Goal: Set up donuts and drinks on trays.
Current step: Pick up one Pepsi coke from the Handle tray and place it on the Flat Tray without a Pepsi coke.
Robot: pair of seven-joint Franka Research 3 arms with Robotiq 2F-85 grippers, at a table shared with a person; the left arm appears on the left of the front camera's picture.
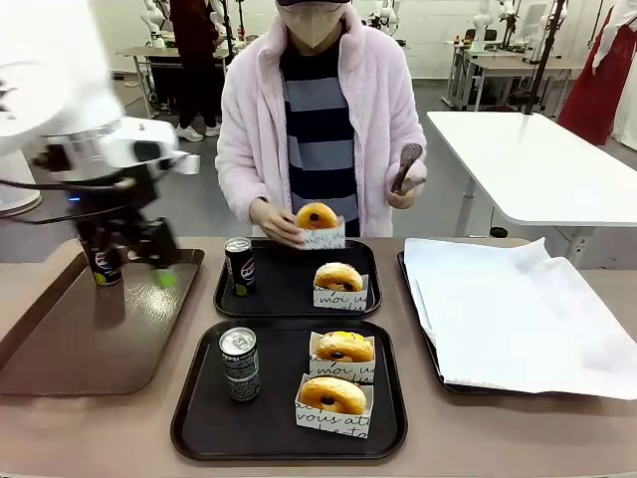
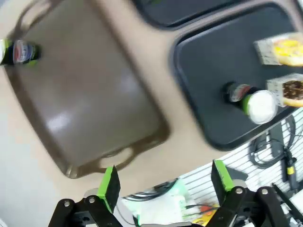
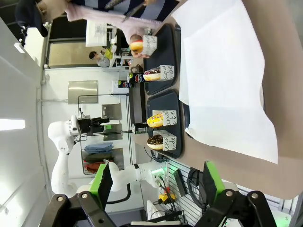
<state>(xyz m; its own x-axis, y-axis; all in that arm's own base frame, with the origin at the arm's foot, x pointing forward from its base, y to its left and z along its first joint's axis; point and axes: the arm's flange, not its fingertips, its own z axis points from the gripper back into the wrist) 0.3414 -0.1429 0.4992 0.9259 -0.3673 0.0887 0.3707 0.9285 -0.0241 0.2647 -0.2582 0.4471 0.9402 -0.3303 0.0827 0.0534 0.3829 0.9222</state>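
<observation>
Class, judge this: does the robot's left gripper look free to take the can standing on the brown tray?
Probably yes. The left gripper is open and holds nothing, well above the brown tray. The can stands upright at the tray's far end, with nothing else near it to block the fingers.

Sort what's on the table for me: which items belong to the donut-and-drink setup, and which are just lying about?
Job items:
- near black tray, far black tray
- four boxed donuts
- three Pepsi cans, one on the brown tray

Lying about:
- brown tray with handles
- paper-lined tray
- tongs in the person's hand
</observation>
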